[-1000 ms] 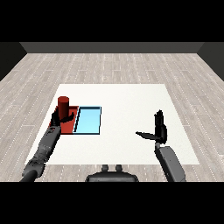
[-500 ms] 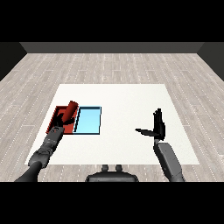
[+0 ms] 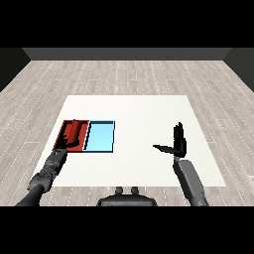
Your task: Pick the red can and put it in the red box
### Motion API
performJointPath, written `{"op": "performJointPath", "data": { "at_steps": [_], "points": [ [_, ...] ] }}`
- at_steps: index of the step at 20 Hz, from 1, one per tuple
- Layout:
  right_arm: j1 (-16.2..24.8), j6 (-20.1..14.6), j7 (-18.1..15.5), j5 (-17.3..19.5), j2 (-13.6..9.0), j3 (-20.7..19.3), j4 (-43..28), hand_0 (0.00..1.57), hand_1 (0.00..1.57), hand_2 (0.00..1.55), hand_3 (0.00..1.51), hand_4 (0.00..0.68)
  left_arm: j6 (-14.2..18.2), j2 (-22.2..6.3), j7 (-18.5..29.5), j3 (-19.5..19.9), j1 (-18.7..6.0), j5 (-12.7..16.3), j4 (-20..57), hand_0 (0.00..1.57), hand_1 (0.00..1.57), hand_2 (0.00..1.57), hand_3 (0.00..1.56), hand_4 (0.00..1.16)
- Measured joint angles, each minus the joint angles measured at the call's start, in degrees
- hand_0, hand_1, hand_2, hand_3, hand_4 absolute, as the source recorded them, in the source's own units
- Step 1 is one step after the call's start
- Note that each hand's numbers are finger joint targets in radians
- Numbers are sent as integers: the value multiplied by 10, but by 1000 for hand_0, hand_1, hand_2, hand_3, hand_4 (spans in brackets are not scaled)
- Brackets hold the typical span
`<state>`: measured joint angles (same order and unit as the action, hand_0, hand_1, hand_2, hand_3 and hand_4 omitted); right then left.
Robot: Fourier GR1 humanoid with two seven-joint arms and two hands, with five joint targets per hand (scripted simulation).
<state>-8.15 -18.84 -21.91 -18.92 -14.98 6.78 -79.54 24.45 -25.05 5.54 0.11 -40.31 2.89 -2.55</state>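
White counter over grey plank floor. Left hand at red tray; red cylindrical can lies inside it. Left fingers: cannot tell. Right hand fingers straight, idle. Release gently, withdraw clear of tray rim.

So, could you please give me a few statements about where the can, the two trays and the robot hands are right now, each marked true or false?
1. The red can lies on its side in the red tray. True.
2. The light blue tray holds the can. False: nothing shows in it.
3. The left robot hand is at the red tray's near edge, by the can. True.
4. The right robot hand is curled round a can. False: its fingers are straight, thumb out, holding nothing.
5. The two trays lie at opposite ends of the table. False: they lie side by side.
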Motion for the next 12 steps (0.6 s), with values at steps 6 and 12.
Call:
{"op": "performJointPath", "data": {
  "at_steps": [6,12],
  "points": [
    [11,10,-16,-3,7,-6,-3,0,0,0,0,0,-24,-10,-22,-10,-16,-14,6,0,0,0,0,0],
    [4,17,-15,-8,12,-11,-10,0,0,0,0,0,-28,-23,64,25,-11,18,-42,1160,1160,1131,0,0]
  ]
}}
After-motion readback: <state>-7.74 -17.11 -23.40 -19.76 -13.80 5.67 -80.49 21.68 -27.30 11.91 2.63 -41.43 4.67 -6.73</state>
